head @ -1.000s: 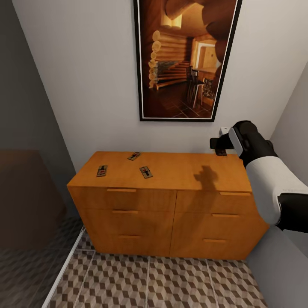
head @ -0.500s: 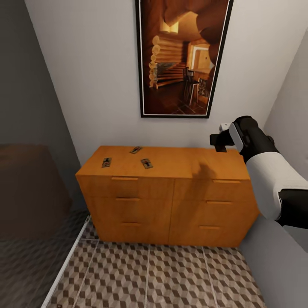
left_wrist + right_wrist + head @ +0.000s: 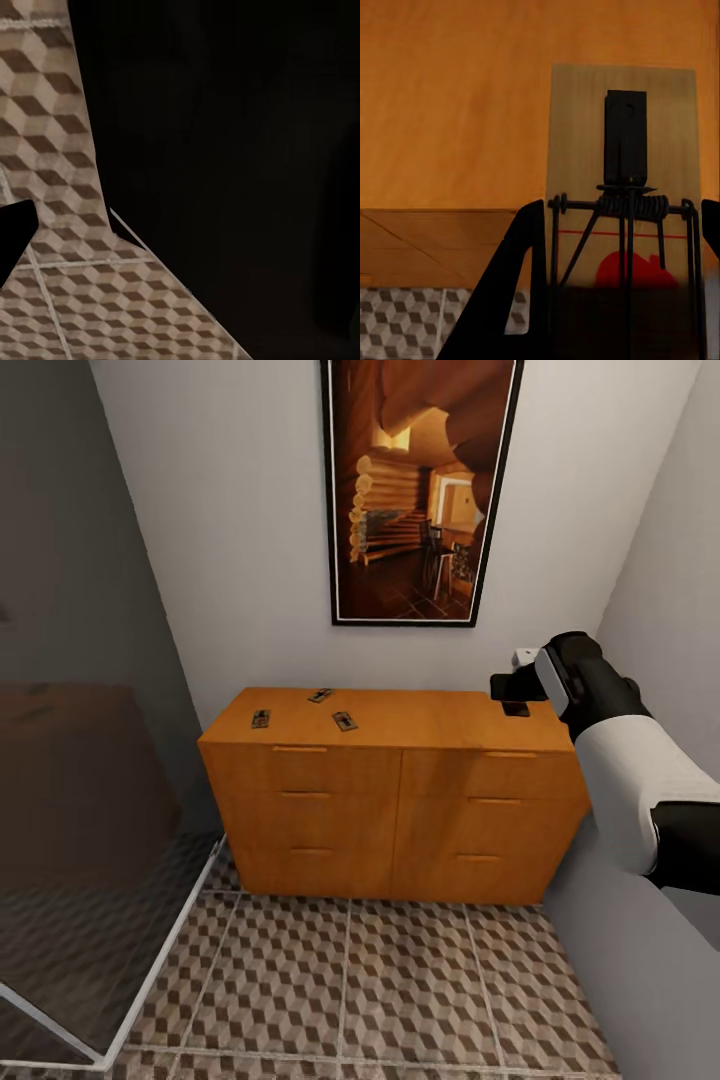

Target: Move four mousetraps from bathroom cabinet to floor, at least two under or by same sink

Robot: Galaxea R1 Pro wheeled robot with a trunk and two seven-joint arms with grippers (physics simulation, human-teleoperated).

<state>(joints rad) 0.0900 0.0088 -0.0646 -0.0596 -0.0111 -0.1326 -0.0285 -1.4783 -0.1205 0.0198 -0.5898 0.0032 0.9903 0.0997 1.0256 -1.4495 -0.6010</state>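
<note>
Jaws of right black two-finger gripper (image 3: 512, 698) pinch one flat pale-wood mousetrap w/ black wire spring and red mark (image 3: 622, 217): in right wrist view the two dark fingers (image 3: 514, 289) flank the slab on both sides, trap standing between them. In head view that gripper hangs just over the right rear corner of the orange wooden cabinet (image 3: 395, 800), a small dark slab at its tip.

Left gripper: one dark finger edge (image 3: 13, 234) shows in left wrist view over the floor; can't tell if jaws are spread or together.

Count: 4 mousetraps total. 3 lie loose on cabinet top, left half: one near the left front (image 3: 261, 718), one toward the back (image 3: 321, 695), one just right of those (image 3: 345, 721), all apart from each other. 4th is the held one.

Cabinet: 1 unit, smooth orange wood, flat top, 6 drawer fronts in 2 columns of 3, each w/ a slim bar handle, all closed; contents not visible.

Bathroom floor of square tiles w/ brown, beige and white cube print and pale grout (image 3: 400, 990) runs in front of cabinet; no traps on it.

1 tall black-framed picture of a log-cabin interior (image 3: 420, 490) on the white wall above. Dark glass panel w/ white bottom rail (image 3: 90, 840) at left.
</note>
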